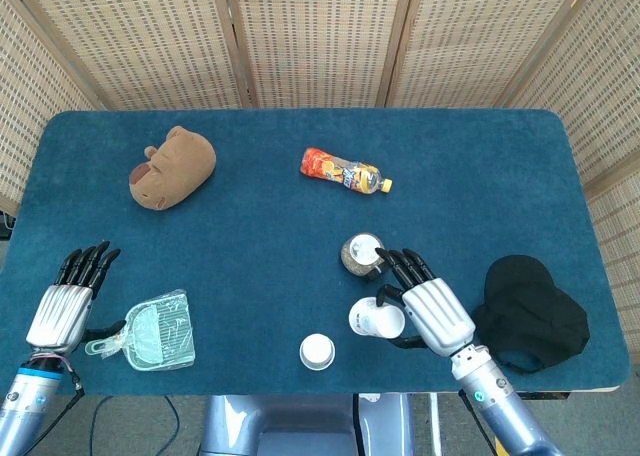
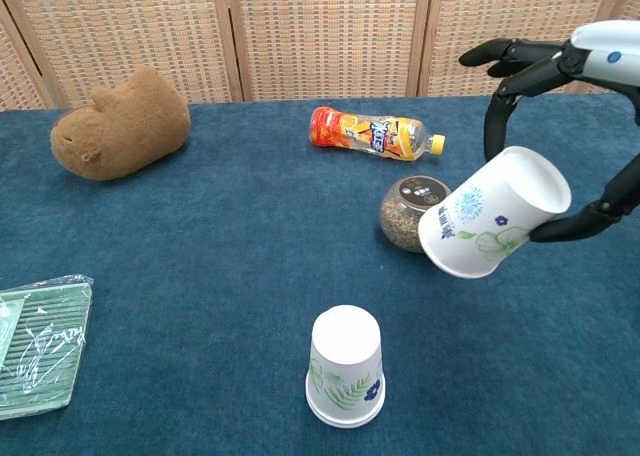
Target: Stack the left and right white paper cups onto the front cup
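Right hand (image 1: 432, 311) grips 1 white paper cup (image 2: 492, 226), tilted and lifted above the counter (image 1: 260, 266) beside a jar (image 2: 408, 210). Front cup (image 2: 346, 378) stands upside down near the counter's edge. Left hand (image 1: 68, 301) holds nothing, fingers extended.

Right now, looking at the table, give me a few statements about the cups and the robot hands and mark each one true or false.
1. The right robot hand holds a tilted white paper cup off the table. True.
2. The front cup stands mouth up. False: it is upside down, base up.
3. The left robot hand grips the plush toy. False: it holds nothing, and the toy lies far behind it.
4. The orange drink bottle lies on its side. True.
5. A jar sits behind the held cup. True.
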Robot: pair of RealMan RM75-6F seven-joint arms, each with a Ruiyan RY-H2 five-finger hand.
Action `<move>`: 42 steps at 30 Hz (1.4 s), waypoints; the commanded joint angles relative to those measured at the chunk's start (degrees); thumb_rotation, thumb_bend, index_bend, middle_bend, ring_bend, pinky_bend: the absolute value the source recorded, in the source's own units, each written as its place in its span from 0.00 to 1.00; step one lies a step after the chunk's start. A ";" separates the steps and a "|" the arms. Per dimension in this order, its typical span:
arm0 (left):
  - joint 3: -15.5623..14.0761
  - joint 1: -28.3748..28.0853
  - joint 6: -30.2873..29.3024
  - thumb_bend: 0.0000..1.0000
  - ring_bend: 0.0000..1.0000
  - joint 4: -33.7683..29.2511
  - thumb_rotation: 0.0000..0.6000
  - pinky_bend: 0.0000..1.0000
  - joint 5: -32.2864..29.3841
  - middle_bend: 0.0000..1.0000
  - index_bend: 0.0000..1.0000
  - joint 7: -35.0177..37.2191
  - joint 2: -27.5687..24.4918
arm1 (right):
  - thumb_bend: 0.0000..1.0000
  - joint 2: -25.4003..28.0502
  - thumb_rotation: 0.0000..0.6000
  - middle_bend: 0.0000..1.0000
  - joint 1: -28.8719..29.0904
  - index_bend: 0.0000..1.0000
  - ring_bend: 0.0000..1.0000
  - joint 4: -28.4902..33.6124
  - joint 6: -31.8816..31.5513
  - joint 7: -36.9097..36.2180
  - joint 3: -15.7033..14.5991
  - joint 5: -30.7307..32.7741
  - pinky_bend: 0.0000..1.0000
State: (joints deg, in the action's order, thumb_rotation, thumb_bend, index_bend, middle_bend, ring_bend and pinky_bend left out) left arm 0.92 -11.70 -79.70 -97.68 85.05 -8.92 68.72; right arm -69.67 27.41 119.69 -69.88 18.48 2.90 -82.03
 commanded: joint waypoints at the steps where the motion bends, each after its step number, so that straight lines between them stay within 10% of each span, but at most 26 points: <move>1: 0.02 -0.06 0.28 0.12 0.00 0.11 1.00 0.00 -0.10 0.00 0.00 0.06 0.10 | 0.22 -2.16 1.00 0.04 0.22 0.53 0.00 0.03 0.83 1.48 -0.08 0.54 0.02; 42: 0.78 0.12 1.14 0.12 0.00 -0.55 1.00 0.00 -0.90 0.00 0.00 2.57 -1.80 | 0.22 -13.37 1.00 0.05 0.88 0.55 0.00 0.70 3.68 11.45 -0.78 4.06 0.03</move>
State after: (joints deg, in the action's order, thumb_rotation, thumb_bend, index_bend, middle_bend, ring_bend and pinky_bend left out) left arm 1.70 -11.57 -78.58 -98.23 84.16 -6.34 66.93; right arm -83.00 28.28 120.35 -66.22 29.91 2.13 -77.99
